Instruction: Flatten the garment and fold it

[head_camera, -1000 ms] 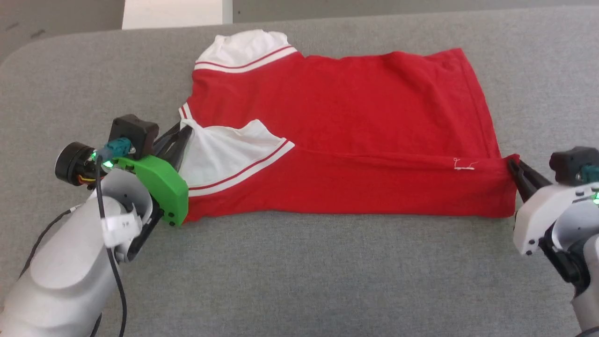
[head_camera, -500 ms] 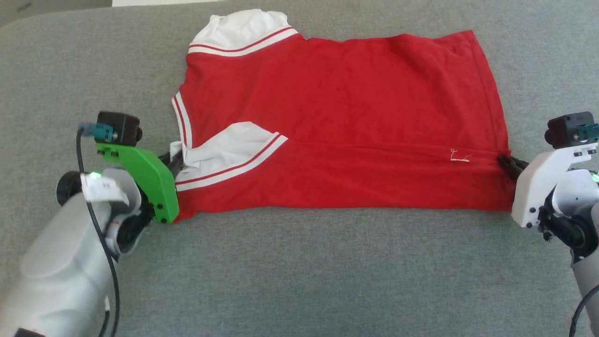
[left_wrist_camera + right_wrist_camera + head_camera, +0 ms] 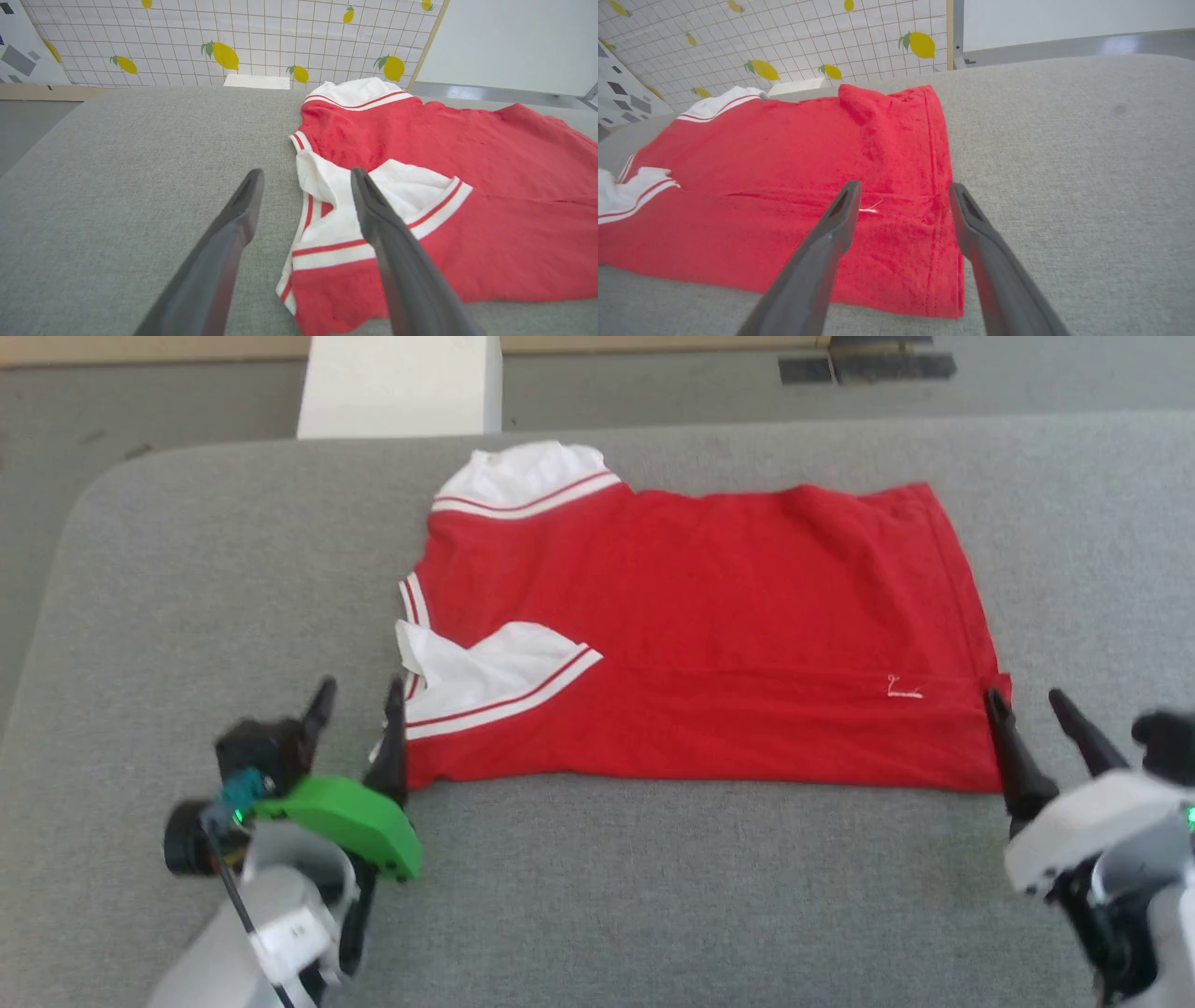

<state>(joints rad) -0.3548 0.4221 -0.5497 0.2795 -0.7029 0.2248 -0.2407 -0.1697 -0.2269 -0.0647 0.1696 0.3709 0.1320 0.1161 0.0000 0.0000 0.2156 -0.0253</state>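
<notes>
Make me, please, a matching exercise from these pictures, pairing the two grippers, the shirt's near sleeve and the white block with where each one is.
Column one:
1. left gripper
2. right gripper
3. near white sleeve
4. white block

Column two:
a. beyond the far edge of the table
b. open, by the hem corner of the garment
c. folded over the red body
d. open, by the collar end

Pairs: 1-d; 2-b; 3-c; 4-a.
</notes>
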